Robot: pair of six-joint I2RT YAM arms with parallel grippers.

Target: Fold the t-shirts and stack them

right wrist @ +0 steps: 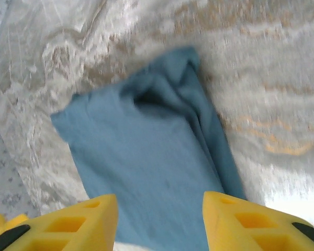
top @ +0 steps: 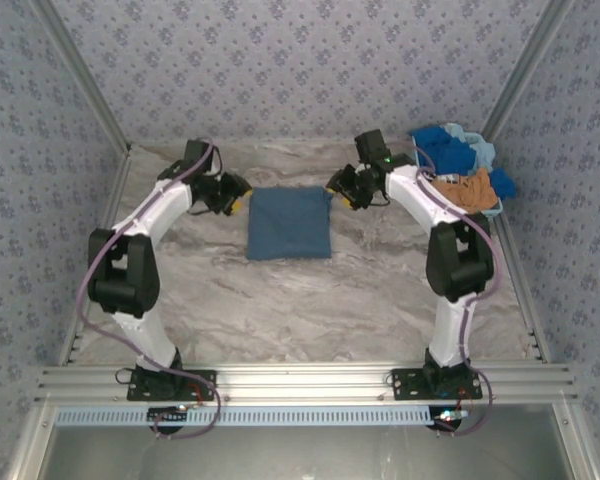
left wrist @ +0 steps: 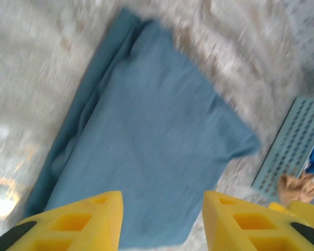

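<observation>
A slate-blue t-shirt (top: 289,222) lies folded into a flat rectangle at the table's far middle. My left gripper (top: 238,197) hangs just off its left edge and my right gripper (top: 342,190) just off its right edge. The left wrist view looks down on the shirt (left wrist: 146,141) past the gripper (left wrist: 163,219), whose yellow fingers stand apart with nothing between them. In the right wrist view the shirt (right wrist: 152,167) shows a bunched fold along one side, and that gripper (right wrist: 159,222) is open and empty too. More t-shirts, bright blue (top: 442,148) and orange-brown (top: 467,190), are heaped at the back right.
The heap sits in a light-blue perforated plastic basket (left wrist: 288,151) at the right wall. Patterned walls close in the marbled table (top: 280,300) on three sides. Bare tabletop stretches in front of the folded shirt toward the arm bases.
</observation>
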